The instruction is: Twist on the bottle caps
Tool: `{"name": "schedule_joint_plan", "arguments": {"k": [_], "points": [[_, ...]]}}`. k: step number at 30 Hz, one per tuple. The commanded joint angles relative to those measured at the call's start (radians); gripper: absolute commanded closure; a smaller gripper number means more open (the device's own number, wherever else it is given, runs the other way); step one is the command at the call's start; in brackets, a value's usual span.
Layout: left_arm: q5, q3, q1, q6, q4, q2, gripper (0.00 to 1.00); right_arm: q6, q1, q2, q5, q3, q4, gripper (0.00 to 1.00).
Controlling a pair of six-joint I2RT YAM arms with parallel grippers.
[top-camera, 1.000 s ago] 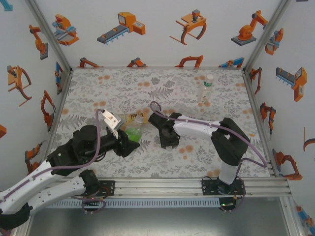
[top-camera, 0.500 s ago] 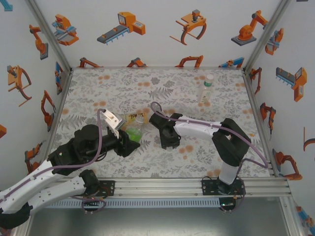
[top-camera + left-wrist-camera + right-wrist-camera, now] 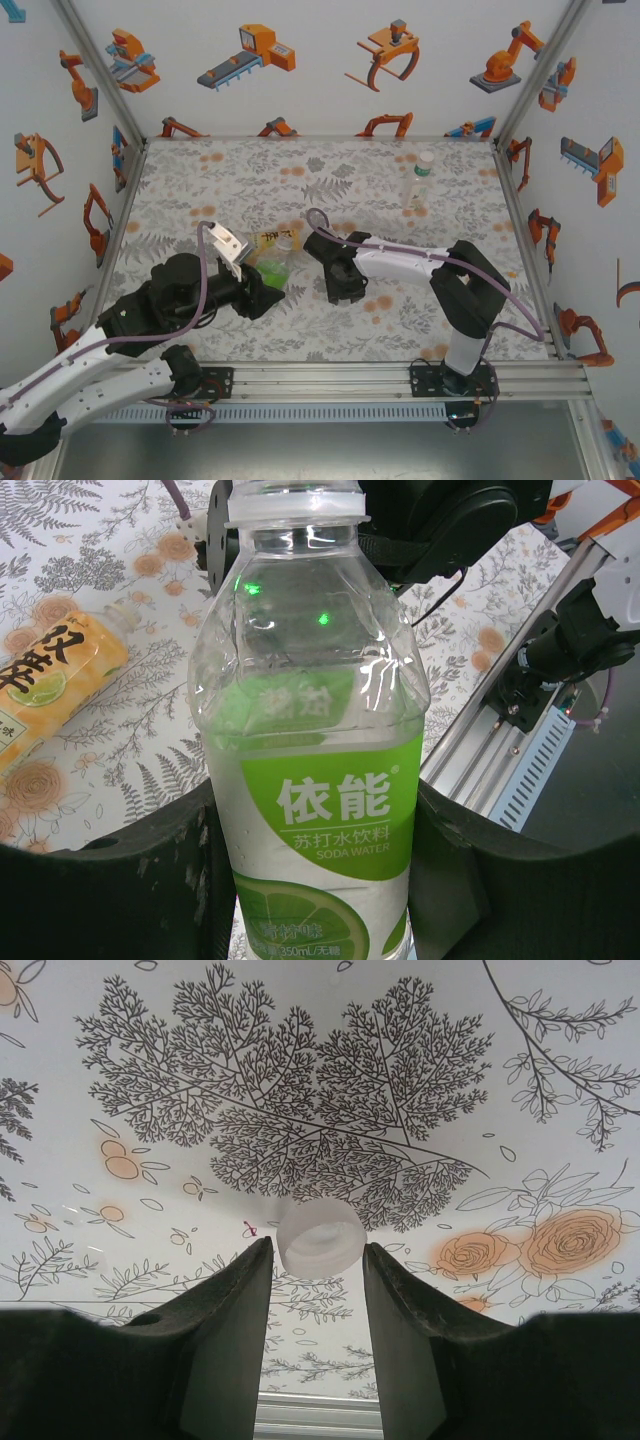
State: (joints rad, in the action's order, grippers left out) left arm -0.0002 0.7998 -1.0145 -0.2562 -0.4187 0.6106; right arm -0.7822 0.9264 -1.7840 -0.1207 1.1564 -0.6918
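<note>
Left gripper (image 3: pixel 315 820) was clamped tight round the clear soda bottle (image 3: pixel 310 680), bare neck pointing toward the other arm, I'd guess so a cap could go straight on. Right gripper (image 3: pixel 315 1255) was pinching a white cap (image 3: pixel 320 1235) at its fingertips above the table (image 3: pixel 480 1080). An amber bottle (image 3: pixel 50 690) lay on its side nearby. Versus a second earlier, the right gripper had stayed put. The left hadn't budged.
</note>
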Motion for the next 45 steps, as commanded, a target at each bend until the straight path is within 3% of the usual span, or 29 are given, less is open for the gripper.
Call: {"name": "schedule_joint_plan", "arguments": {"k": [1,15,45], "points": [[0.001,0.002,0.002,-0.018,0.021,-0.003,0.96,0.001,0.006,-0.010,0.005,-0.013,0.006,0.58],[0.000,0.003,0.002,-0.021,0.021,0.001,0.96,0.004,0.006,0.046,-0.021,0.026,-0.033,0.58],[-0.007,0.003,0.002,-0.029,0.015,0.001,0.96,0.006,0.006,0.011,0.010,0.009,0.001,0.61]]}}
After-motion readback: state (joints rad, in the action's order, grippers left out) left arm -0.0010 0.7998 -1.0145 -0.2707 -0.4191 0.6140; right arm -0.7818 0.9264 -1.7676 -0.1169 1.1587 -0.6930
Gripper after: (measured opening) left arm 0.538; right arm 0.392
